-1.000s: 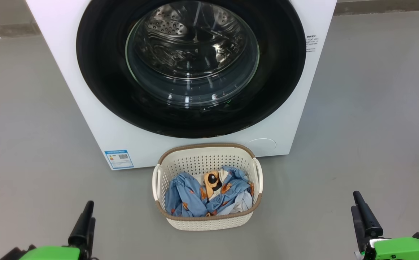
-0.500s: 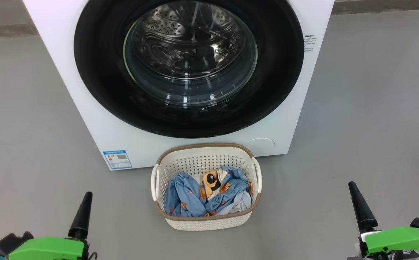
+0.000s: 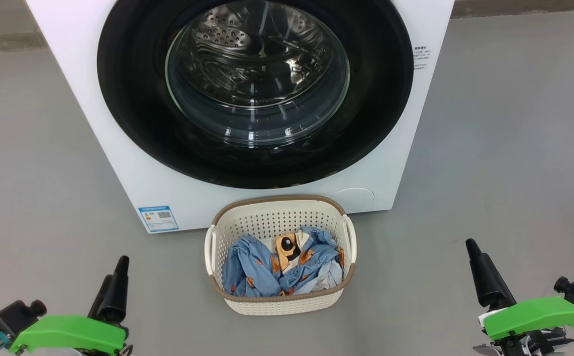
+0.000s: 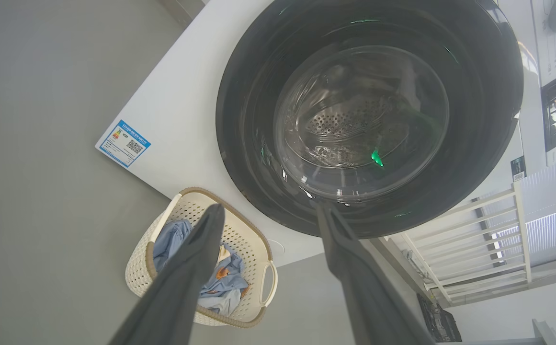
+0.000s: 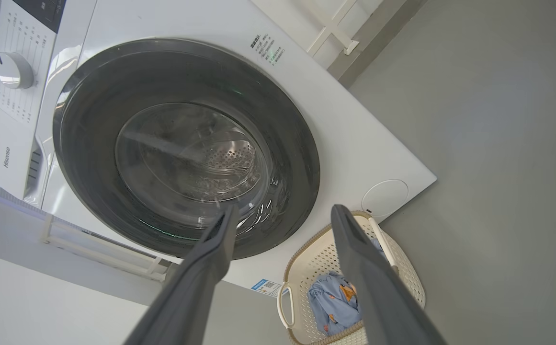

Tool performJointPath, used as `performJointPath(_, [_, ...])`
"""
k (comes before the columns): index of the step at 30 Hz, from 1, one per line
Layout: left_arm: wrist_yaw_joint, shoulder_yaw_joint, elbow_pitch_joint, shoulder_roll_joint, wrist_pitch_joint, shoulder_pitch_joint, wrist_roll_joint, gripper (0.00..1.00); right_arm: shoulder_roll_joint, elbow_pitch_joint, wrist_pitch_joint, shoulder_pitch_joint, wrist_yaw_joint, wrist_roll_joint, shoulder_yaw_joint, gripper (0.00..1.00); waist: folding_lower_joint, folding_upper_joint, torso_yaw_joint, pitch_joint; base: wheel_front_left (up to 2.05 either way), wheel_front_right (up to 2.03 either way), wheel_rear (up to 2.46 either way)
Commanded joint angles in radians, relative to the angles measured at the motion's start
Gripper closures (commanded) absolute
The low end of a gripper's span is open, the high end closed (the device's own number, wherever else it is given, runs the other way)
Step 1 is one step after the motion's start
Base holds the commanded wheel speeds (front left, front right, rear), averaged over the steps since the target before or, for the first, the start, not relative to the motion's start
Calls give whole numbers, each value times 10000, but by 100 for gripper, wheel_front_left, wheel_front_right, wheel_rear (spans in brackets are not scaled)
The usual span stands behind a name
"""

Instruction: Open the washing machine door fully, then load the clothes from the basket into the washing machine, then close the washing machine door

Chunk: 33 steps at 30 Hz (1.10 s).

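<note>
left gripper (image 4: 269, 207): its two dark fingers are spread wide with nothing between them. right gripper (image 5: 283, 209) is the same, fingers well apart and empty. both sit low, one on each side of the basket (image 3: 277, 200) and well clear of it, fingers pointing toward the washer (image 3: 94, 163) and touching nothing. there's a green cover (image 3: 69, 332) behind the left fingers and another (image 3: 531, 316) behind the right ones.

the door (image 3: 128, 99) is shut flat against the washer front. it has a wide glossy black rim with a bulging clear glass centre, and you can see the holey steel drum (image 3: 227, 34) through it. the basket sits on the grey floor (image 3: 514, 173) just in front of the washer, below the door. it's cream with small holes, a brown rim and a handle on each side. the clothes (image 3: 257, 272) are bunched up inside it, light blue with little orange prints, plus an orange and black cartoon patch and a bit of white.

writing: "hisense" (image 5: 7, 157) runs along the control panel near the dial (image 5: 14, 70). the blue sticker (image 3: 158, 218) at the washer's lower left corner has a qr code, text too small to read. same for the small print label (image 3: 421, 57) beside the door.
</note>
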Motion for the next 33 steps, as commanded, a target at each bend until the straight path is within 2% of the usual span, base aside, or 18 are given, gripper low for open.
performJointPath(1, [-15, 130, -298, 273, -136, -520, 176, 0, -145, -230, -100, -462, 7, -240, 164, 0, -1, -1, -4, 3, 0, 0, 0])
performJointPath(33, [-23, 189, -348, 911, -1079, -676, 4458, 0, -197, -166, -1036, -871, 12, -4714, 113, 0, -1, -1, -285, 87, 0, 0, 0])
